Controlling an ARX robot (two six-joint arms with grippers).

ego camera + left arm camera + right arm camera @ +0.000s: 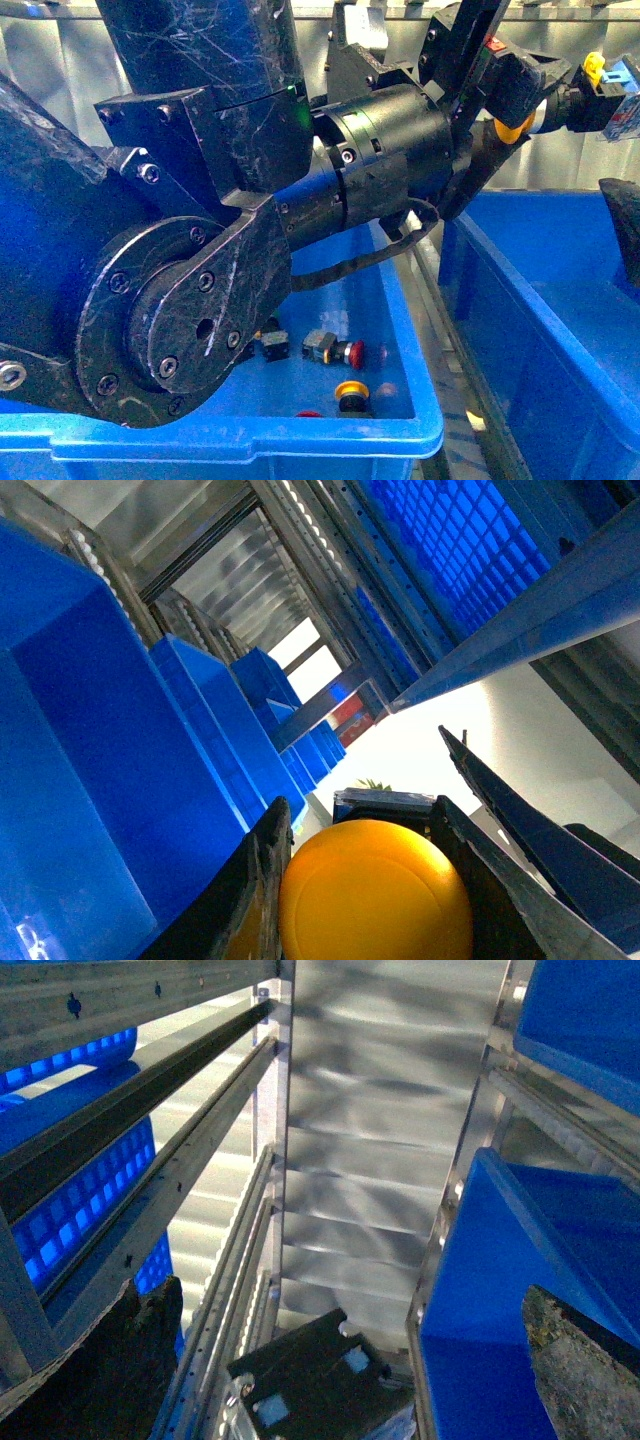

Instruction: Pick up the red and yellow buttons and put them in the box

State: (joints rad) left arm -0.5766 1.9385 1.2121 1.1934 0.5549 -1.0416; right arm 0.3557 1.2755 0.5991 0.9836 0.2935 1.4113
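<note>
- The left gripper [360,815] squeezes a yellow button [375,895] so it cannot fall, seemingly above the box [590,320].
- The right gripper [345,1300] is spread apart, empty.

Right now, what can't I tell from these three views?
Front view: the left arm covers most of the near bin, so the count of buttons inside is hidden.
Left wrist view: the yellow button shows mainly its cap in the left gripper; its body is mostly hidden.
Right wrist view: a black block beyond the right gripper is cut off by the frame edge; unidentifiable.
</note>
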